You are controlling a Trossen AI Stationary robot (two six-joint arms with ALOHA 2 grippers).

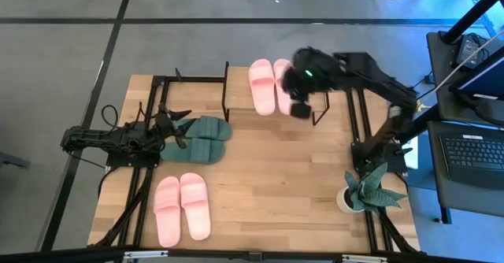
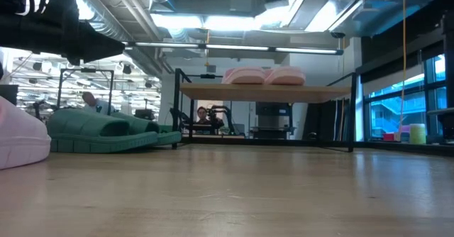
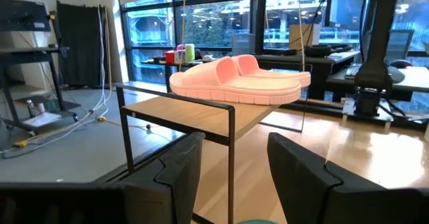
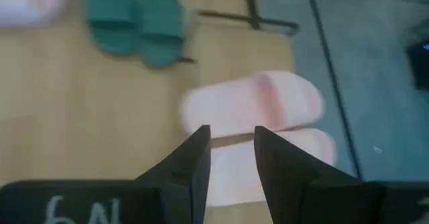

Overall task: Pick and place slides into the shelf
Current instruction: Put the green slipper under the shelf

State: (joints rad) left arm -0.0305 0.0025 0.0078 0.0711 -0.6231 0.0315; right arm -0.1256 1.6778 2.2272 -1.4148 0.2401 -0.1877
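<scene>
overhead, the right arm reaches from its base at the table's right edge across to the far side, its elbow raised and its wrist bent down over the shelf. the right gripper hangs high above the right-hand end of the shelf's top board, beside the pink pair on the shelf. its fingers stand a little apart with nothing between them, pointing down at that pair, which lies side by side on the wooden top board.

the left arm lies low and stretched out along the table's left side, its left gripper at the heel end of the dark green pair, which rests on the table in front of the shelf. in the left wrist view its fingers are partly open and hold nothing.

the second pink pair sits on the table near the front edge, well apart from both grippers. a potted plant stands at the table's right front, next to the right arm's base.
</scene>
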